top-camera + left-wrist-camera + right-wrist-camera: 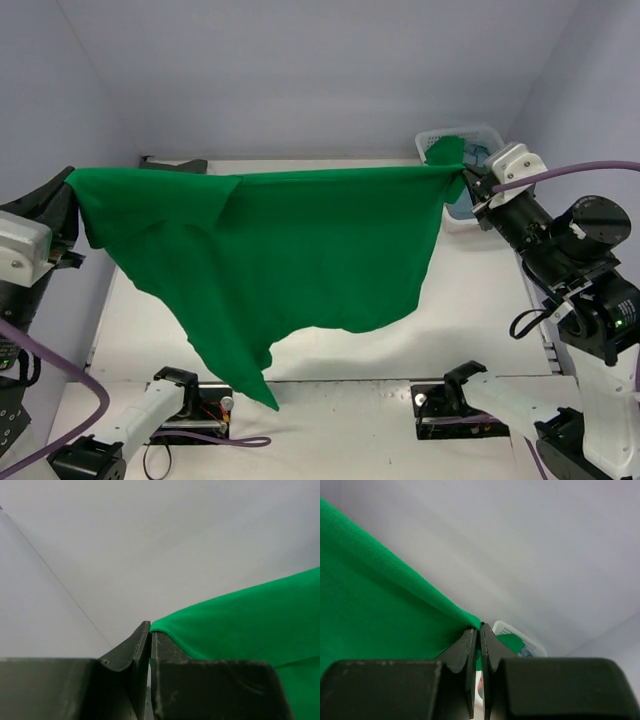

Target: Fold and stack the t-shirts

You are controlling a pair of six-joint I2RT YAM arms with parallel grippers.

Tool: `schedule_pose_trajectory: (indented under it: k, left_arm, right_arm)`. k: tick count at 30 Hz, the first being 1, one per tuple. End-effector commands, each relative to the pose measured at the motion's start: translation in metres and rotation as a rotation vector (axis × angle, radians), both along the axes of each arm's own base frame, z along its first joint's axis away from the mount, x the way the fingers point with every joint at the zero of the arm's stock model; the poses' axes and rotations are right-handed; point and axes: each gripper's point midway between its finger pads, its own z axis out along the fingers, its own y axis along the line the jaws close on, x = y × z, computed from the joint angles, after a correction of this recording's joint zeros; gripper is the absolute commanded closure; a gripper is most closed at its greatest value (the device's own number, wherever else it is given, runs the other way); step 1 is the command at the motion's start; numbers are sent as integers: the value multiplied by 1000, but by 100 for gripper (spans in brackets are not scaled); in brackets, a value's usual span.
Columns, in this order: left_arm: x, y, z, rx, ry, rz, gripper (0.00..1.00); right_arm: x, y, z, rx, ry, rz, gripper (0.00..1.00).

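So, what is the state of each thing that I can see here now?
green t-shirt, in the air, stretched wide between both grippers, lower edge hanging loose.
left gripper, shut on one top corner of it.
right gripper, shut on the opposite corner.
white basket, upright, cloth inside.

The work surface is a white table [480, 300], enclosed by pale walls [300, 80] at the back and sides. Much of its middle is hidden in the top view by the green t-shirt [300, 250]. A white basket [484, 130] is placed at the far right corner, with cloth seen inside it. A dark object [175, 165], too small to identify, is located at the far left edge. The left arm base [180, 395] and the right arm base [455, 392] are bolted along the near edge. A purple cable [235, 440] is laid beside the left one.
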Motion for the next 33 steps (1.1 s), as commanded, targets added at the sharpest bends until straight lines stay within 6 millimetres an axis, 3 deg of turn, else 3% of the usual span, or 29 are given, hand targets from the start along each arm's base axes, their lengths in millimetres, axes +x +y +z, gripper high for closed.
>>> schedule_pose_trajectory:
  k: [1, 2, 4, 5, 6, 8, 9, 11, 12, 13, 14, 15, 17, 18, 19, 20, 22, 24, 26, 27, 29, 30, 32, 33]
  left_arm:
    - [31, 2, 0, -3, 9, 49, 100]
    - [39, 3, -2, 29, 2, 70, 100]
    - [74, 6, -27, 76, 68, 123, 100]
    - [87, 7, -28, 113, 45, 151, 100]
    - [117, 3, -58, 161, 116, 162, 100]
    - [148, 3, -77, 238, 125, 199, 100]
    - [180, -1, -111, 274, 211, 206, 100]
    - [212, 2, -131, 311, 250, 252, 100]
    - [240, 0, -155, 331, 313, 261, 100]
    - [256, -1, -162, 337, 314, 274, 100]
    - [270, 3, -170, 339, 322, 303, 100]
    - [295, 3, -191, 343, 366, 327, 100]
    - [320, 6, -196, 323, 353, 362, 100]
    - [341, 3, -218, 329, 398, 365, 100]
    - [352, 2, -215, 308, 393, 370, 100]
    - [371, 0, -238, 319, 436, 374, 100]
    - [392, -3, -252, 298, 467, 387, 100]
    - [397, -2, -255, 263, 487, 397, 100]
    - [394, -4, -245, 233, 469, 393, 100]
    - [390, -6, -240, 213, 462, 379, 100]
    - [372, -9, -223, 189, 444, 351, 100]
    - [363, -12, -216, 164, 441, 336, 100]
    - [334, -13, -186, 130, 400, 309, 100]
    - [321, -17, -183, 113, 418, 288, 100]
  right_arm:
    - [21, -2, -3, -15, -11, -49, 100]
    - [35, 2, -17, -40, 26, -54, 100]
    - [53, 10, -42, -80, 83, -55, 100]
    - [69, 18, -60, -109, 128, -49, 100]
    - [79, 22, -77, -132, 166, -46, 100]
    - [108, 33, -107, -181, 224, -49, 100]
    - [120, 37, -124, -202, 257, -53, 100]
    - [151, 43, -156, -231, 316, -62, 100]
    - [162, 44, -165, -232, 335, -63, 100]
    - [173, 45, -169, -225, 345, -69, 100]
    - [193, 44, -189, -219, 391, -78, 100]
    - [204, 43, -196, -213, 407, -86, 100]
    - [235, 36, -214, -198, 434, -124, 100]
    - [245, 33, -223, -190, 452, -137, 100]
    - [261, 33, -237, -188, 473, -144, 100]
    - [269, 27, -245, -176, 488, -159, 100]
    - [282, 25, -264, -177, 513, -164, 100]
    - [282, 26, -274, -177, 524, -154, 100]
    - [275, 26, -274, -171, 521, -145, 100]
    - [267, 27, -259, -155, 497, -134, 100]
    - [251, 29, -251, -144, 490, -119, 100]
    - [235, 29, -225, -127, 448, -111, 100]
    - [214, 30, -207, -113, 425, -100, 100]
    - [192, 30, -179, -94, 372, -88, 100]
